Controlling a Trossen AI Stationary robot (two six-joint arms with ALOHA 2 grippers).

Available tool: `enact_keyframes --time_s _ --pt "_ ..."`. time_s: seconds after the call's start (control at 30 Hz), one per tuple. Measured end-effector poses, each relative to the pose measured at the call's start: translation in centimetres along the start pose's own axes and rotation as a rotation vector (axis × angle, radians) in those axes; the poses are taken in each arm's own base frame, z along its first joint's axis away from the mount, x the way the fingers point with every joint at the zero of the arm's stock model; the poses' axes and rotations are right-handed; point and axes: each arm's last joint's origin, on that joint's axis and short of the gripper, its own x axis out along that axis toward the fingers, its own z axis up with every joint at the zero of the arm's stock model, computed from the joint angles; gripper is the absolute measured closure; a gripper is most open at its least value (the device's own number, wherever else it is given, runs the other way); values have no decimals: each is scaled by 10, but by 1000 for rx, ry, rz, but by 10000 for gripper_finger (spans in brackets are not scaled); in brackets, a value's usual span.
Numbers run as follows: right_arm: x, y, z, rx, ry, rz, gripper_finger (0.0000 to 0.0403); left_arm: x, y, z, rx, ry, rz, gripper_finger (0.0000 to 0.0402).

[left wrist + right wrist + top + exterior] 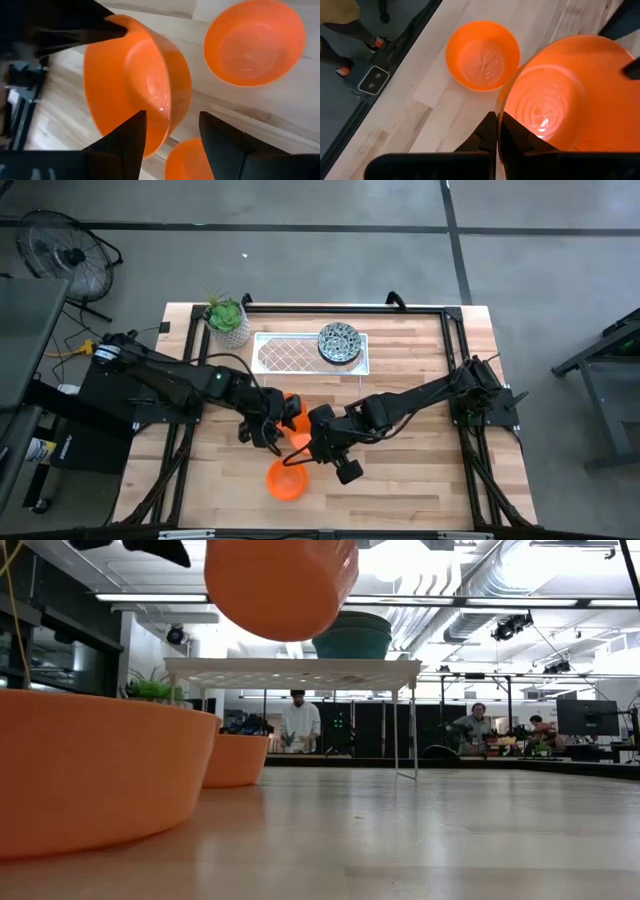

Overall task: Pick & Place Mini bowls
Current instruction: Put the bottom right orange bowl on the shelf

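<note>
1. An orange bowl (287,481) is sitting on the desk near its front edge, well apart from both claws.
2. The right gripper (497,131) is pinching the rim of a lifted orange bowl (559,100), fingers closed tight on it, just behind that resting bowl toward the desk's middle.
3. The left gripper (171,131) is standing wide open, holding nothing, right beside the lifted bowl and facing it; a handover looks likely, and the left arm is the nearer free one.
4. A third orange bowl (291,408) is lying half hidden under the left arm.
5. A patterned bowl (340,342) is sitting on the white rack (290,353) near the back edge; whether several are stacked there is unclear.
</note>
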Motion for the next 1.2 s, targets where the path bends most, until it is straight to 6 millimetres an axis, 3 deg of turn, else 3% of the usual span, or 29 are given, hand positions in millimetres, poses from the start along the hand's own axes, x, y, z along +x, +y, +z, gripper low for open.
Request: enact_keyframes --time_s 0.37,0.63,0.97,1.2 --pt "0 -1 5 -6 -55 -6 403 17 -1 -3 -5 38 -52 240" --pt "-1 -1 5 -11 -50 -5 403 18 -5 -4 8 44 -92 386" --pt "-1 -1 5 -9 -48 -28 398 17 -7 -5 -6 42 -114 398" --pt "-4 -3 10 20 -99 -82 350 17 -7 -5 -27 52 -116 401"
